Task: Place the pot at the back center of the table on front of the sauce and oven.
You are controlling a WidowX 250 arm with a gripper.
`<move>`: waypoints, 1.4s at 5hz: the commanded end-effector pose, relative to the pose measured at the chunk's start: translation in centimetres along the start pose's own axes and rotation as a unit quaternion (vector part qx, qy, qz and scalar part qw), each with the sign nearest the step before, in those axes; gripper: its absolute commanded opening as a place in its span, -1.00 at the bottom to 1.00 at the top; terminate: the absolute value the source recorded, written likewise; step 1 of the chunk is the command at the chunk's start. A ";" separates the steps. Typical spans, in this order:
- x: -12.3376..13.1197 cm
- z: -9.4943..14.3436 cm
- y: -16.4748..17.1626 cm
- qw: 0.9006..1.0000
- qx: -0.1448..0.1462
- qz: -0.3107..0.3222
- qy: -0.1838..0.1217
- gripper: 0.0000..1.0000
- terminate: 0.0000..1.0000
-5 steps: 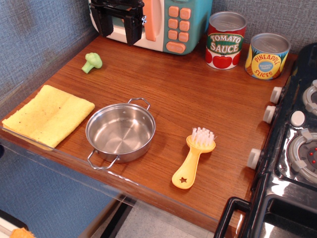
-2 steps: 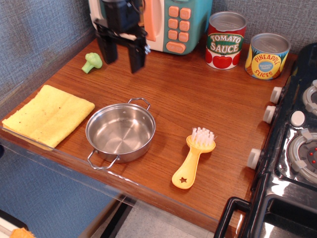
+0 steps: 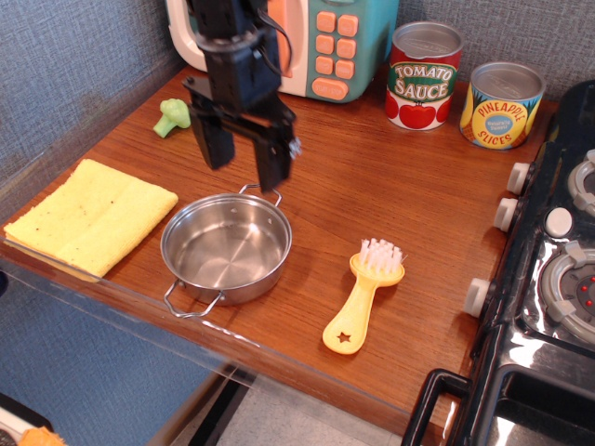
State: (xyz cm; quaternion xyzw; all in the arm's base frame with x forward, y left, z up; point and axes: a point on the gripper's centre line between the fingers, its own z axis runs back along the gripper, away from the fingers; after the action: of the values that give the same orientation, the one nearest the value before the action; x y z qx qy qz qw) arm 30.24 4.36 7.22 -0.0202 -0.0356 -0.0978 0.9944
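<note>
The shiny steel pot [image 3: 226, 247] with two wire loop handles sits on the brown table [image 3: 372, 186] near its front edge, left of centre. My black gripper [image 3: 244, 163] is open and empty, fingers pointing down, just above the pot's far rim. The tomato sauce can [image 3: 424, 75] stands at the back, right of centre. The teal and cream oven [image 3: 321, 42] stands at the back, partly hidden by my arm.
A yellow cloth [image 3: 91, 215] lies at the front left. A green toy broccoli [image 3: 172, 116] is at the back left. A yellow brush [image 3: 363, 295] lies right of the pot. A pineapple slices can [image 3: 502, 104] and a black toy stove [image 3: 548, 279] are on the right.
My gripper has come forward and down from the oven front to just above the pot's far rim. It stays open. The pot has not moved.
</note>
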 end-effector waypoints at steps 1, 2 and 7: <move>-2.1 -0.7 -3.4 1.000 0.027 -0.011 -0.008 1.00 -1.00; -2.2 -2.0 -4.3 1.000 0.030 -0.004 -0.010 1.00 -1.00; -2.0 -5.2 -3.6 0.994 0.061 0.084 0.027 -1.00 -1.00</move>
State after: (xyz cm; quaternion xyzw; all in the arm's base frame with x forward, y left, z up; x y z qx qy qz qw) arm 27.14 0.86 0.88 0.0403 0.0112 -0.0103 0.9991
